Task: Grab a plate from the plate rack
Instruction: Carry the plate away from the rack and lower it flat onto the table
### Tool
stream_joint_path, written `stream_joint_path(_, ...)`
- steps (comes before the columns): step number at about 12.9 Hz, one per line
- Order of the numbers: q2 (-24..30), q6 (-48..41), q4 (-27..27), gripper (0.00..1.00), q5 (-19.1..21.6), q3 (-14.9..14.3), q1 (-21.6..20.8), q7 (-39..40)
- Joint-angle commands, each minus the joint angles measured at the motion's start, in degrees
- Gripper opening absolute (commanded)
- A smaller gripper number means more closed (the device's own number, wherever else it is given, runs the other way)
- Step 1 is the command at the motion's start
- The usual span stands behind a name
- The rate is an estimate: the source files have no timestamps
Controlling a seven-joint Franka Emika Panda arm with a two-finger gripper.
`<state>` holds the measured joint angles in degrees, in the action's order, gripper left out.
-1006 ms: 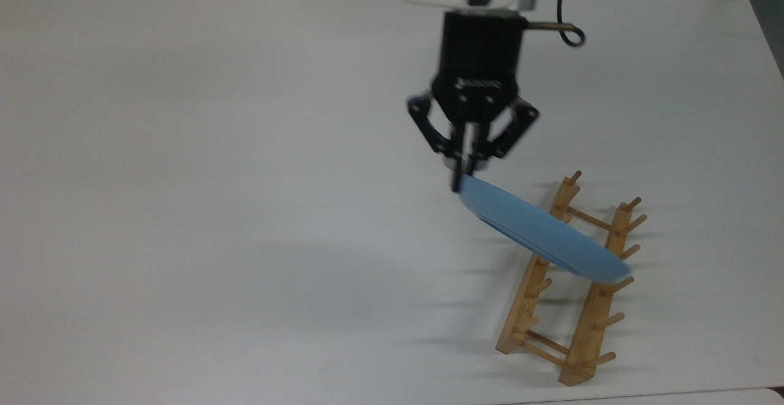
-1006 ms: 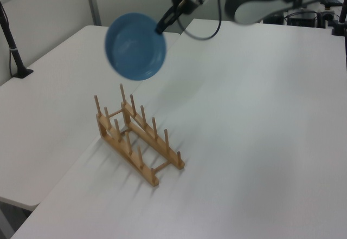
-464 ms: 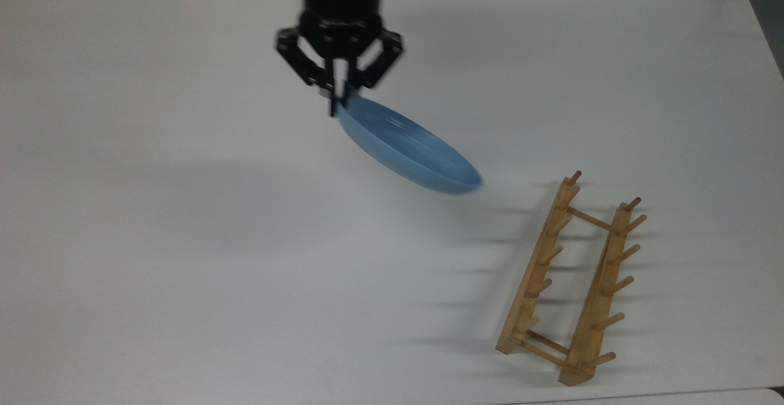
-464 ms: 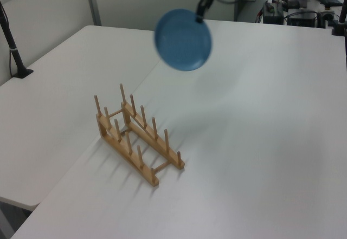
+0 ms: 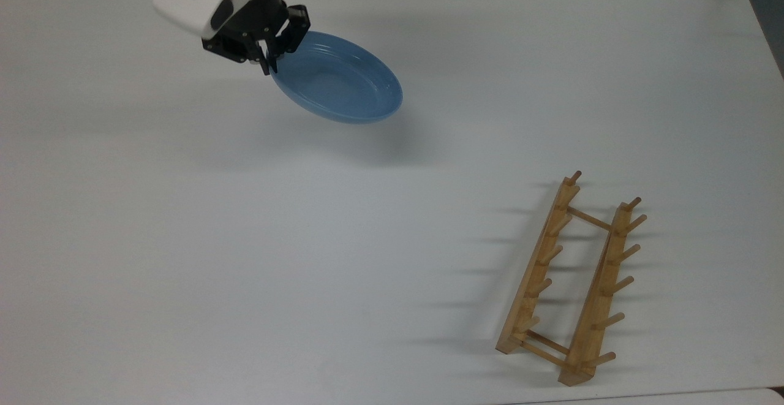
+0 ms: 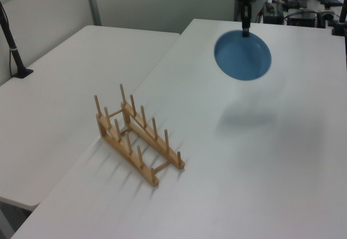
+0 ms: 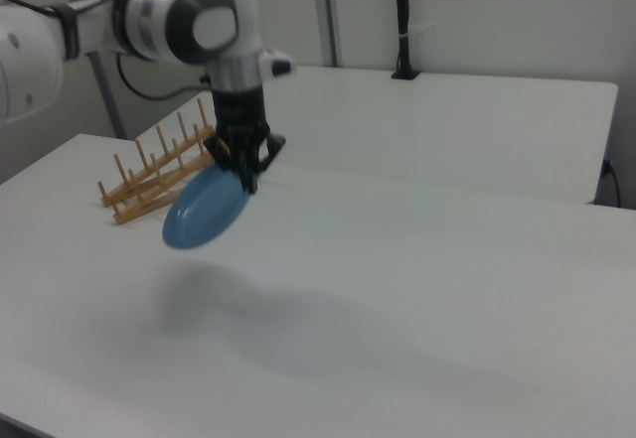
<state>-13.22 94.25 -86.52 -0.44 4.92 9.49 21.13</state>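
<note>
Gripper (image 5: 267,65) pinches plate (image 5: 337,80) rim — fingertips in plain view.

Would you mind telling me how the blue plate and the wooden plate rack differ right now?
The plate is blue, round and solid; the plate rack is light-brown wood, long and open, with rows of pegs. The plate hangs tilted in the air above the table, pinched at its rim by the end effector, while the rack stands on the table, holding nothing. They are well apart.
</note>
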Motion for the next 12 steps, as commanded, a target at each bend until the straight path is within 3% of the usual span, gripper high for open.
stream_joint_path(1, -1.44, -0.47, -6.2, 0.0, 2.37, 0.71, 2.37, 3.3)
stream_joint_path(12, -9.36, 3.21, -9.72, 0.0, 1.67, 0.71, 5.8, 4.27)
